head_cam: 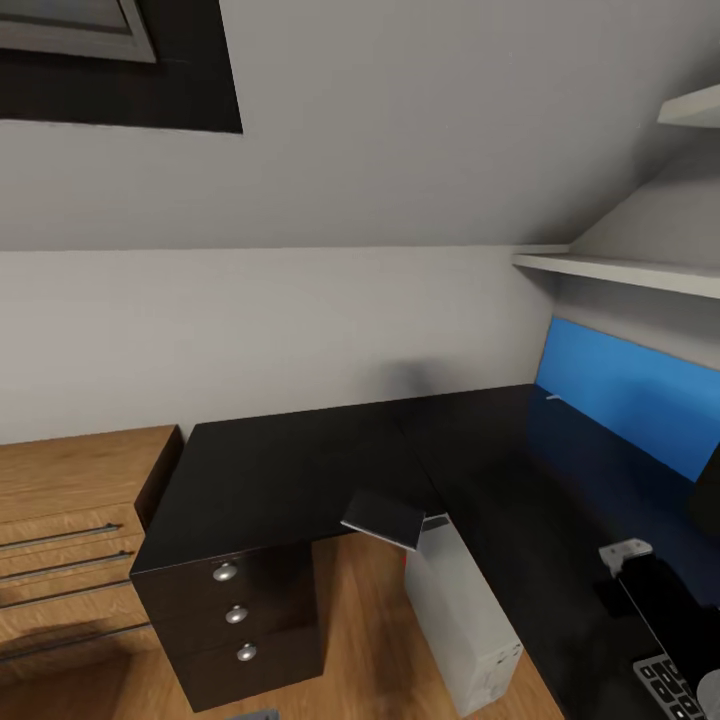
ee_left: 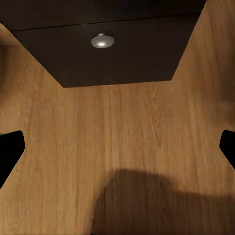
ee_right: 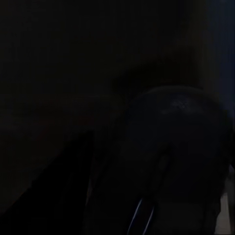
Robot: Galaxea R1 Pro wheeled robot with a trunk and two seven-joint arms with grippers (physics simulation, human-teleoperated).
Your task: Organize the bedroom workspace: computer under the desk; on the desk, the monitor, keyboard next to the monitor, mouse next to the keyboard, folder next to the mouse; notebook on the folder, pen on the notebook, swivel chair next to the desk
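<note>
The black L-shaped desk (head_cam: 290,470) fills the middle of the head view, its drawer unit (head_cam: 235,620) below at the left. The light-grey computer (head_cam: 462,640) stands on the floor under the desk's inner corner. A thin grey notebook (head_cam: 385,518) lies at that corner, jutting over the edge. The keyboard (head_cam: 665,690) shows at the lower right, and the monitor's edge (head_cam: 706,490) at the far right. The right wrist view is very dark, with the black mouse (ee_right: 166,161) close up; its fingers cannot be made out. My left gripper (ee_left: 117,147) hangs open over the wood floor near the drawer unit (ee_left: 117,54).
A light-wood chest of drawers (head_cam: 70,540) stands left of the desk. A blue wall panel (head_cam: 630,390) and white shelves (head_cam: 620,270) run along the right wall. A small pale-grey part (head_cam: 625,550) sits above a black shape on the desk's right wing.
</note>
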